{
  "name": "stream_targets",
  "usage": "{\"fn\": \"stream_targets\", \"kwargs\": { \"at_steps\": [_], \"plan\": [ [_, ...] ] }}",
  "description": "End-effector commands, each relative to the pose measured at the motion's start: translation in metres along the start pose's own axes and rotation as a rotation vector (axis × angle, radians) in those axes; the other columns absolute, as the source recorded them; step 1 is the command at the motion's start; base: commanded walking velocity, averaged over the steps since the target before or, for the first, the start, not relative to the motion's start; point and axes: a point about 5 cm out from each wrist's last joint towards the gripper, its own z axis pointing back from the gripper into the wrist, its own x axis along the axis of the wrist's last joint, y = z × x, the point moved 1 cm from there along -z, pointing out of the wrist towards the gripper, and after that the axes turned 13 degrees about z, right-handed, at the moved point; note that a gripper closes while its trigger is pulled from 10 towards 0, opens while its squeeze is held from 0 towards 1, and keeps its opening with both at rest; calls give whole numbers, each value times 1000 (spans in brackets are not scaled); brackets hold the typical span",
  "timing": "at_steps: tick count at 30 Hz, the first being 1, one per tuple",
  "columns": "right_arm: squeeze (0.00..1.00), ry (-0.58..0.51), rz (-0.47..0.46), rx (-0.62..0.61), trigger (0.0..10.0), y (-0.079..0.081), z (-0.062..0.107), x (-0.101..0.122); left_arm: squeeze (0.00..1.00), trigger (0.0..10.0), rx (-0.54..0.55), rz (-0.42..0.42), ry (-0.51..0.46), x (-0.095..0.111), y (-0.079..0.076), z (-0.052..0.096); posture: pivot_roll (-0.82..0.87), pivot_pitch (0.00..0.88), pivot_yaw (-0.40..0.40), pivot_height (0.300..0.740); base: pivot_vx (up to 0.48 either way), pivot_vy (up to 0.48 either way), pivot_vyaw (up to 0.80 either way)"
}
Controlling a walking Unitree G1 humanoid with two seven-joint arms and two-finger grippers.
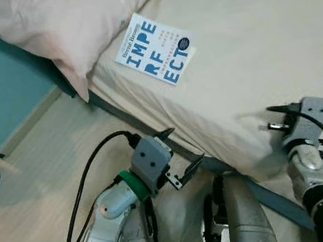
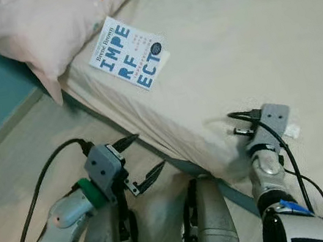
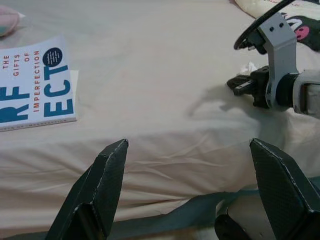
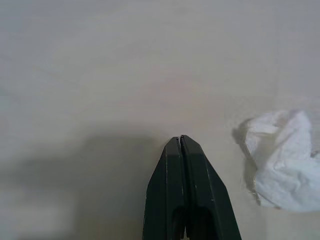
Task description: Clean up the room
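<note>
Book lies flat on the bed just off the pillow, long axis slanting toward it; right gripper pinched together over the bed beside a tissue, left gripper spread wide at the bed's edge.

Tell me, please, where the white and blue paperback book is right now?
The white and blue paperback book lies flat on the beige bed sheet, near the bed's left edge, just beside the pale pink pillow.
</note>
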Motion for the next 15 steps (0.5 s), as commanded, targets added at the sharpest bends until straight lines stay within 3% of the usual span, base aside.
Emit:
{"fn": "stream_targets", "kwargs": {
  "at_steps": [1,3,4,5,6,15],
  "plan": [
    [0,28,8,0,0,-1,8,-13,0,10000,0,7,26,-8,-2,3,133,255,36,626,0,0,0],
    [0,23,18,10,0,1,10,-14,0,10000,1,5,25,-8,-1,2,131,251,36,626,0,0,0],
    [1000,8,63,28,4745,5,13,-15,0,10000,-1,5,21,-8,-1,1,128,252,42,626,0,0,0],
    [1000,8,63,28,4745,5,13,-15,0,10000,-1,5,21,-8,-1,1,128,252,42,626,0,0,0],
    [1000,1,67,32,10000,6,13,-15,0,10000,-2,5,20,-8,-1,1,129,252,44,626,0,0,0],
    [1000,-83,94,-7,10000,-3,2,6,0,10000,-15,10,15,-9,-4,2,138,251,50,626,0,0,0]
  ]
}}
